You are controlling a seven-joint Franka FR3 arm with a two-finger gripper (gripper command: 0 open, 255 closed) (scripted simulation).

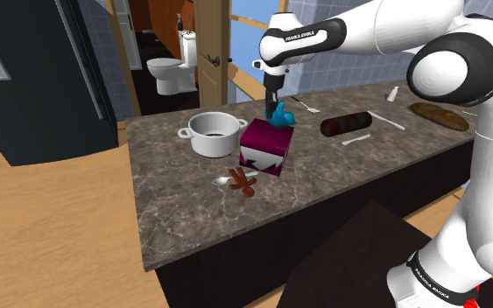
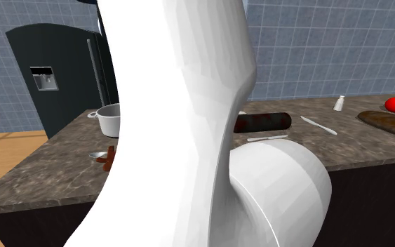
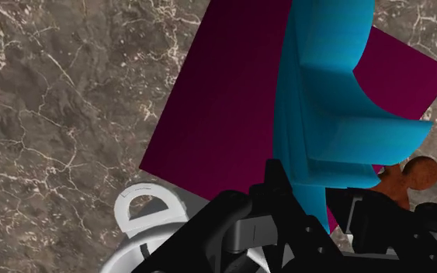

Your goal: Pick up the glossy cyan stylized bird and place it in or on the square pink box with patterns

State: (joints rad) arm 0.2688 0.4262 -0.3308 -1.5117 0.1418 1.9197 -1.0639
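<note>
The jaws squeeze the blue bird (image 1: 281, 115) tight. The bird is right over the dark pink box (image 1: 264, 150) on the table (image 1: 174, 210), next to the white pot (image 1: 211, 136).

Shoulder view: high, beside stand (image 1: 358, 262), facing down and across tabletop (image 1: 174, 219) toward refrigerator (image 1: 43, 79) and open doorway (image 1: 170, 52); middle distance. Second exterior view: low, close behind arm (image 2: 182, 105), which blocks centre; faces across same tabletop toward blue tiled wall (image 2: 315, 42). Both share refrigerator, pot (image 1: 211, 133), dark cylinder (image 1: 345, 125), bread loaf (image 1: 439, 115). Wrist view: straight down, very near, onto cyan bird (image 3: 325, 77) and magenta box (image 3: 224, 101); shares pot rim, box with shoulder view.
</note>
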